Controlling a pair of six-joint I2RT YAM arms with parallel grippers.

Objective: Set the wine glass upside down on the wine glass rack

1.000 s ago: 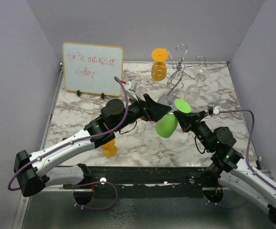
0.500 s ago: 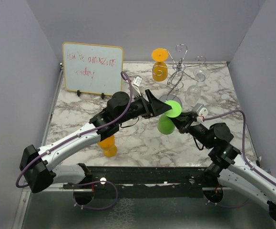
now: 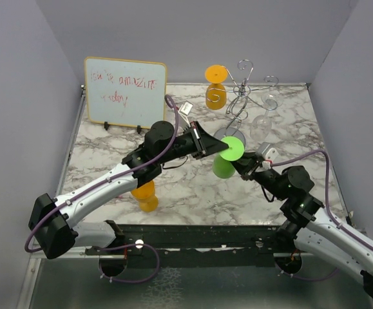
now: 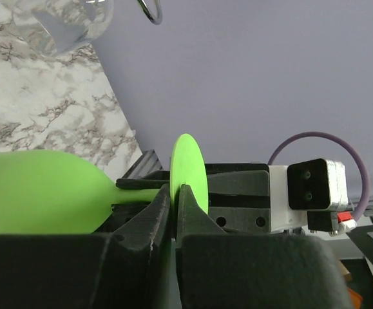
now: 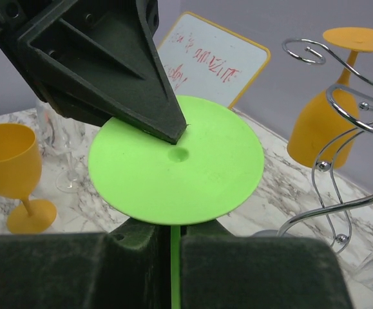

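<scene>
Green wine glass (image 3: 223,168) hung in the air between both arms, clear of the marble surface (image 3: 109,158) and just in front of the wine glass rack (image 3: 240,96). It was upside down, bowl toward the surface, flat foot up. It was not on the rack.

Left gripper (image 3: 218,147): jaws drawn to a narrow slit, pinching the glass where the stem met the foot. One finger (image 5: 128,84) lay across the foot's underside, tip by the centre dimple.

Right gripper (image 3: 239,163): jaws tight together on the same glass from the opposite side, a green sliver showing between them. Stem or foot rim, could not tell.

Orange glass (image 3: 214,90) hung upside down on the rack's left side. Second orange glass (image 3: 147,199) stood upright on the surface, partly under the left arm. Whiteboard (image 3: 125,92) with red scrawl stood at back left.
</scene>
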